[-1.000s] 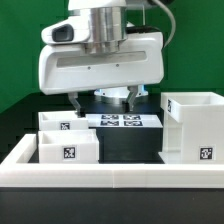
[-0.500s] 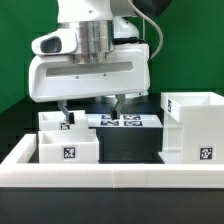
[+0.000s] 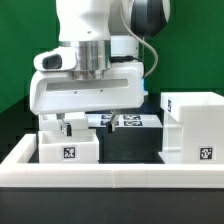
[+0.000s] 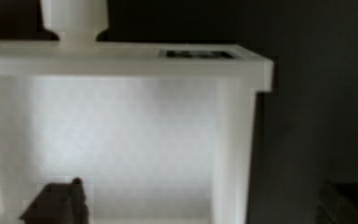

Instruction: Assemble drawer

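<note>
Two small open-topped white boxes with tags stand at the exterior view's left, the front box [image 3: 68, 151] and the rear box [image 3: 52, 120] behind it. The large cube casing [image 3: 193, 125] stands at the right. My gripper [image 3: 88, 125] is open and low over the front box, one finger [image 3: 63, 127] at the box and the other [image 3: 113, 122] over the black table. In the wrist view the gripper [image 4: 208, 205] straddles one side wall of a white box [image 4: 140, 110]: one dark finger [image 4: 57, 200] is over its inside, the other [image 4: 357, 200] is outside. It holds nothing.
The marker board [image 3: 130, 121] lies flat on the black table between the boxes and the casing. The long low white border wall [image 3: 110, 181] runs along the front. A white post [image 4: 73, 22] shows beyond the box in the wrist view.
The gripper has come down and moved toward the exterior view's left, from above the marker board to the front small box. The jaws stay open. The drawer parts have not moved.
</note>
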Motion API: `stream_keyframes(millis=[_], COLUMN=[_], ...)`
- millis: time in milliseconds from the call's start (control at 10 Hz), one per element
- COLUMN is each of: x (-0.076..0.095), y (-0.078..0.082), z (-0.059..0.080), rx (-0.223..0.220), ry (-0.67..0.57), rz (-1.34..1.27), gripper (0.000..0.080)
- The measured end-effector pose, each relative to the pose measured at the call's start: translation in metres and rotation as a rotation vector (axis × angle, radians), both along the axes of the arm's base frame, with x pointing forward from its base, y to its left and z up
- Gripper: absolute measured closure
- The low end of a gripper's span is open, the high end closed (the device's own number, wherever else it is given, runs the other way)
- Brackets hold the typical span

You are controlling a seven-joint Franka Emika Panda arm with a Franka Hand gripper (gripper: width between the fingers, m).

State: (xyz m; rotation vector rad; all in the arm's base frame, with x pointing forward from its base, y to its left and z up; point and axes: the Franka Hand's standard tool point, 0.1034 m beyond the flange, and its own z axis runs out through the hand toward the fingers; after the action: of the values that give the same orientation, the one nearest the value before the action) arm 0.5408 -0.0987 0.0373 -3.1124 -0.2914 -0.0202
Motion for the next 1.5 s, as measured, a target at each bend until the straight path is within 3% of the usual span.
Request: stream_keyframes(millis=[500,800,900,1000,1200,1300,1500], x=[-0.015,-0.015,-0.015,-0.015,-0.015,-0.015,-0.015], y=[0.003,0.008,0.008,0.008,0.008,0.008,0.008], z=[-0.025,-0.029,-0.029,-0.029,-0.029,-0.029,-0.029], rx=[-0.007,-0.007,-0.007,-0.007,-0.007,-0.007,-0.007], ry=[0.024,0.022,0.022,0.022,0.022,0.022,0.022], rz=[0.004,0.006,0.006,0.006,0.006,0.006,0.006], gripper=[0.0151,0.0160,0.0333,0.0333,0.0692,0.0758,0.0758])
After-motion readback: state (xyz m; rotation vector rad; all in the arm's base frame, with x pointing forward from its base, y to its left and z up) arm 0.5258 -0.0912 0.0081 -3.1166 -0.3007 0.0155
